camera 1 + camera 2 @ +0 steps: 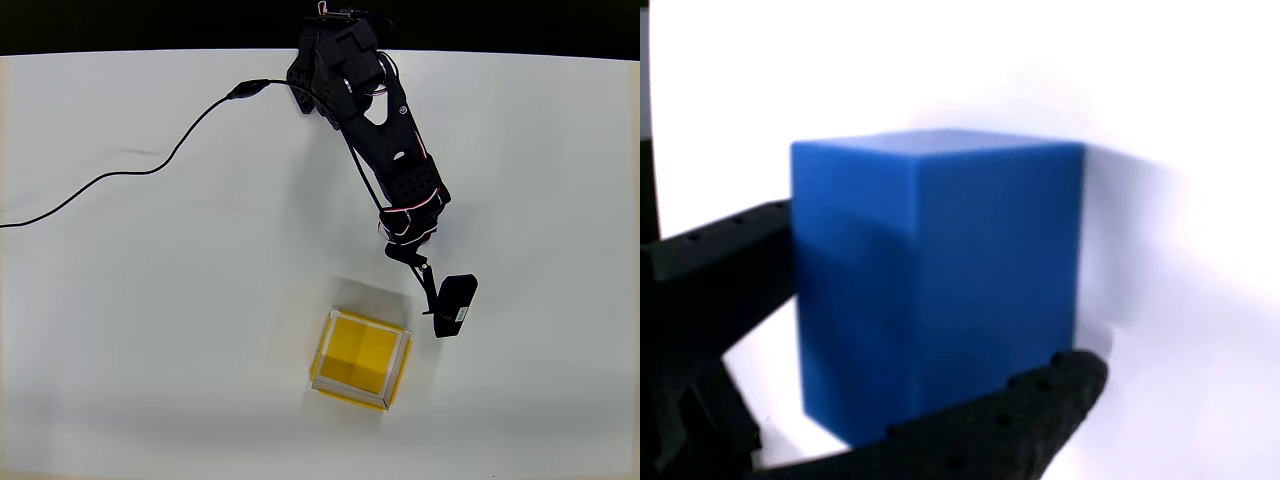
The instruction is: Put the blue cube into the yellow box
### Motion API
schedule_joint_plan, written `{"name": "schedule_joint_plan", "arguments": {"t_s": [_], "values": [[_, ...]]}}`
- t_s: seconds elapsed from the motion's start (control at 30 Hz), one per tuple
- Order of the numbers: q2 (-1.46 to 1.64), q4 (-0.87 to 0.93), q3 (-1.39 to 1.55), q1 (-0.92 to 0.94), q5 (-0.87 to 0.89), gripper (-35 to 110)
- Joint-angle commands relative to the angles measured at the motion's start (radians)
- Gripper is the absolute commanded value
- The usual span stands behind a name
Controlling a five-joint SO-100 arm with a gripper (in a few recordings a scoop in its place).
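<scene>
From overhead, a black robot arm (385, 150) is reaching from twelve o'clock toward the middle of a white table (150, 330). Its gripper (445, 305) is hanging just beside the yellow box (361, 358), at the box's two o'clock. The box is sitting open-topped, bright yellow inside with a pale rim. A black cable (130, 172) is trailing off toward nine o'clock.

At the wrist, the blue cube (935, 280) is looming large: a solid, matte, bright-blue block, slightly taller than wide. Black fingers (1000, 420) are flanking it at eight and five o'clock, and the jaws are seemingly still closing on it, though the picture is blurred.
</scene>
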Motion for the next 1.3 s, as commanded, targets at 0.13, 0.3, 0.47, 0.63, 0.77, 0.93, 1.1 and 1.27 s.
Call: {"name": "schedule_joint_plan", "arguments": {"t_s": [0.13, 0.3, 0.47, 0.63, 0.77, 0.93, 1.1, 1.27], "values": [[0.037, -0.069, 0.006, -0.023, 0.018, 28], [0.043, -0.08, 0.014, -0.023, 0.029, 22], [0.049, -0.11, 0.038, -0.015, 0.025, 17], [0.075, -0.141, 0.046, -0.003, 0.018, 15], [0.109, -0.206, 0.012, 0.037, 0.003, 14], [0.135, -0.262, -0.103, 0.092, -0.018, 14], [0.14, -0.331, -0.202, 0.137, -0.021, 14], [0.143, -0.383, -0.276, 0.166, -0.008, 14]]}}
